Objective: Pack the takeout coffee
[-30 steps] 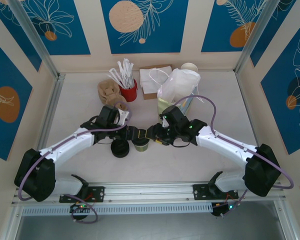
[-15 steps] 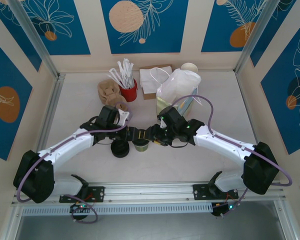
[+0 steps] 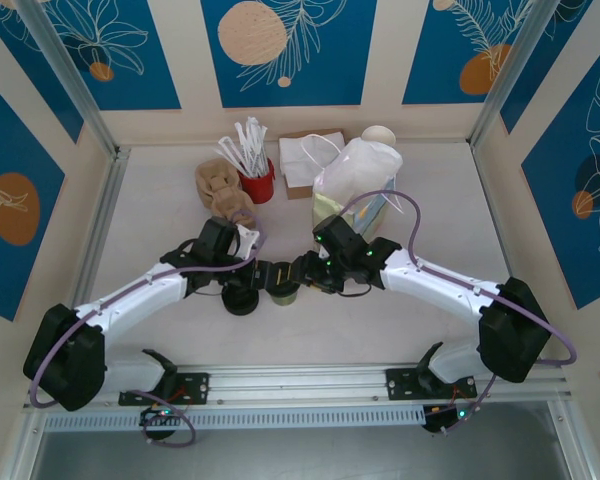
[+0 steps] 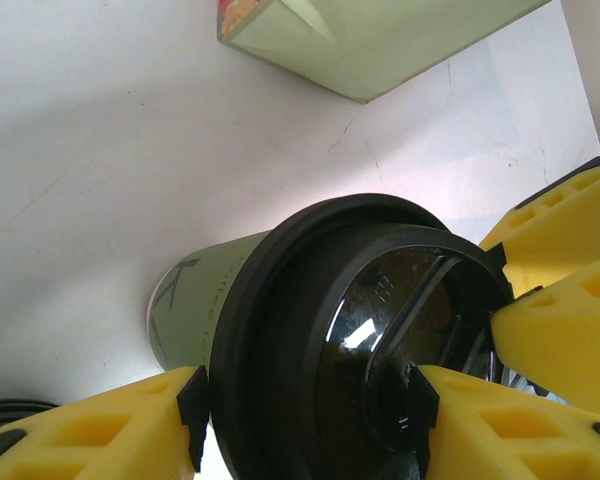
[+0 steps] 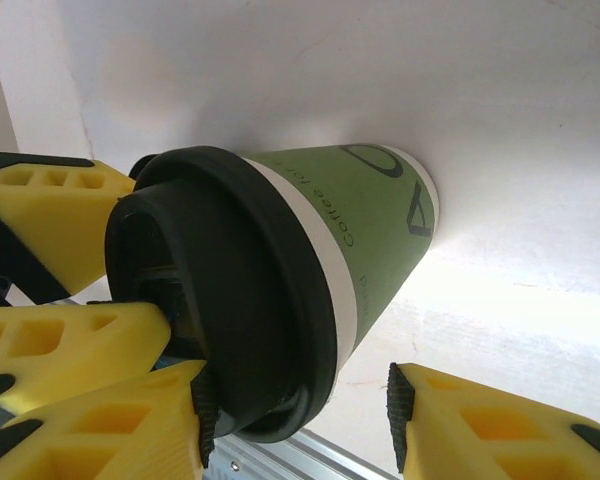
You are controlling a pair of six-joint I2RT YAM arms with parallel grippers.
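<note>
The takeout coffee point(image 5: 380, 220) is an olive-green paper cup with a white band, standing on the white table between both arms point(image 3: 283, 293). A black lid point(image 4: 280, 330) sits on its rim. My left gripper point(image 4: 308, 410) is part open at the lid: one pad presses the lid's outer edge, the other rests on its top. My right gripper point(image 5: 298, 412) stands open around the cup's top. Its left finger point(image 5: 110, 400) touches the lid point(image 5: 230, 300); its right finger point(image 5: 480, 430) is apart from the cup. In the top view the left gripper point(image 3: 268, 274) and the right gripper point(image 3: 306, 272) meet over the cup.
A low pile of black lids point(image 3: 240, 298) lies just left of the cup. Behind stand brown carriers point(image 3: 218, 185), a red cup of white sticks point(image 3: 257, 185), napkins point(image 3: 305, 165), a white plastic bag point(image 3: 358, 170) over a pale green box point(image 4: 380, 40), and stacked cups point(image 3: 378, 135).
The left wrist has shifted a little sideways over the cup. The right gripper has sunk slightly toward the lid, and the right forearm has swung left.
</note>
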